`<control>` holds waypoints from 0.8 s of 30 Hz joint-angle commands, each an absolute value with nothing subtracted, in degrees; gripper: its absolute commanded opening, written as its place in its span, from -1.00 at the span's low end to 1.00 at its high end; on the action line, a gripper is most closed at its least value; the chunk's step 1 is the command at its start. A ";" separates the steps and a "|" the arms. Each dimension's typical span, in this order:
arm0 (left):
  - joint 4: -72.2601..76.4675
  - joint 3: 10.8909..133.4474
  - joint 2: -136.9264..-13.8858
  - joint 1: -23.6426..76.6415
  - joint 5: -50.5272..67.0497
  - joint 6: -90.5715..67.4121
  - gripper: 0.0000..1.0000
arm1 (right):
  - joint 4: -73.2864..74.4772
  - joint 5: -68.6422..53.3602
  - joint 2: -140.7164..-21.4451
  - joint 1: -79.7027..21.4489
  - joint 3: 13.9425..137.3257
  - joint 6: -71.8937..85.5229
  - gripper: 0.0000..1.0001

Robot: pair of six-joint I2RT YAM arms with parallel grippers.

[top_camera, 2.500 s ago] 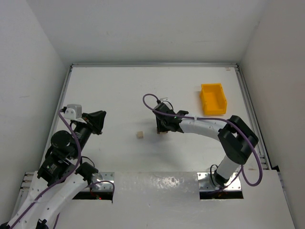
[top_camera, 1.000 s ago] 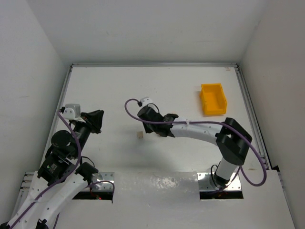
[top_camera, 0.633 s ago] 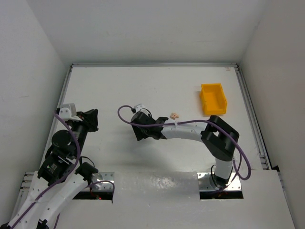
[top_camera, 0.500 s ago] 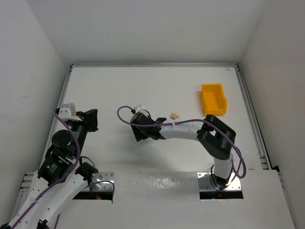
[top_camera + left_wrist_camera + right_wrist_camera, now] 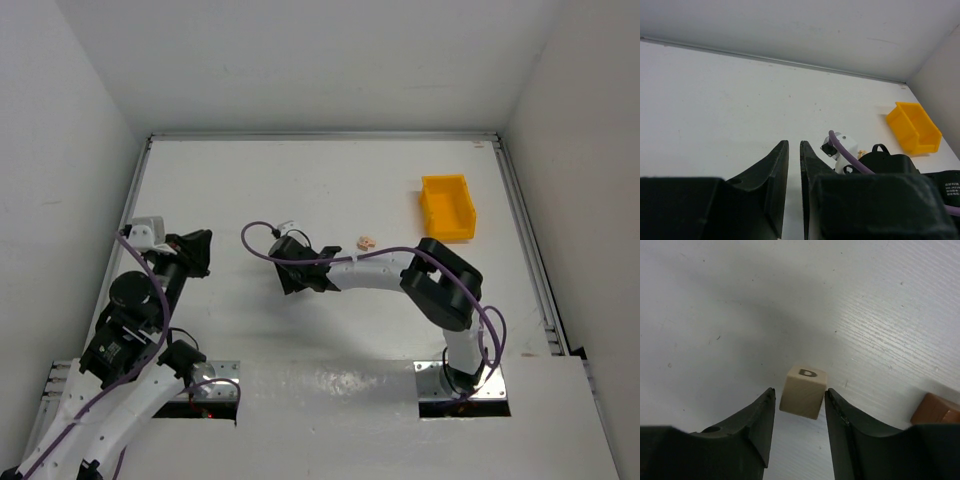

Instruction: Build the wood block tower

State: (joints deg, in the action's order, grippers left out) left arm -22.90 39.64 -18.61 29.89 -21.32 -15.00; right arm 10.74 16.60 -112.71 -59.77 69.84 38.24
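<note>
Wood block tower unbuilt: tan D cube [image 5: 803,392] on table [image 5: 715,300], right gripper [image 5: 799,391] jaws spread astride it, seemingly lined up to pinch. Left gripper [image 5: 794,145] hangs aside, jaws nearly together.

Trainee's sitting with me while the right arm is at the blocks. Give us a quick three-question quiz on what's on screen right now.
1. True or false: the left gripper is holding a block.
2. Which letter shows on the light block between the fingers of the right gripper? A) B  B) D  C) R
3. Fill in: in the right wrist view, the second block, at the lower right edge, is ____ in colour.

Key
1. False: nothing sits between the left gripper's fingers.
2. B
3. brown
</note>
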 commanded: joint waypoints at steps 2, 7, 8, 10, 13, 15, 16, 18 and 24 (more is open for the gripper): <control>-20.48 40.08 -19.77 29.27 -18.63 -14.06 -0.73 | 9.67 18.72 -113.03 -60.12 71.98 38.85 -0.19; -20.39 40.08 -19.95 29.27 -18.28 -13.97 -0.73 | 9.67 20.48 -111.72 -60.12 71.19 38.85 -0.42; -20.39 40.08 -19.95 29.27 -18.37 -13.89 -0.73 | 9.58 21.09 -111.36 -60.12 71.19 38.50 -0.44; -20.39 40.08 -19.95 29.27 -18.28 -13.89 -0.73 | 9.75 21.62 -109.79 -60.12 71.63 38.06 -0.46; -20.39 40.08 -19.78 29.18 -17.84 -13.89 -0.73 | 10.54 23.11 -106.02 -60.03 72.51 36.39 -0.47; -20.39 40.08 -19.69 29.18 -17.58 -13.97 -0.73 | 11.33 25.03 -103.55 -60.12 72.51 35.60 -0.47; -20.39 40.08 -19.60 29.27 -17.32 -13.89 -0.73 | 11.77 25.83 -100.92 -60.12 72.42 34.90 -0.47; -20.30 40.08 -19.16 29.27 -16.88 -13.89 -0.72 | 13.96 28.02 -98.54 -60.03 72.33 34.37 -0.47; -19.42 39.46 -18.28 29.62 -11.61 -13.27 -0.68 | 20.55 30.59 -87.82 -58.72 66.90 36.03 -0.46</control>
State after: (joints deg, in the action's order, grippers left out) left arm -22.09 39.62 -19.05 29.89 -14.94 -14.15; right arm 15.92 27.24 -92.53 -59.61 69.41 35.59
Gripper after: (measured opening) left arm 0.160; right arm 0.328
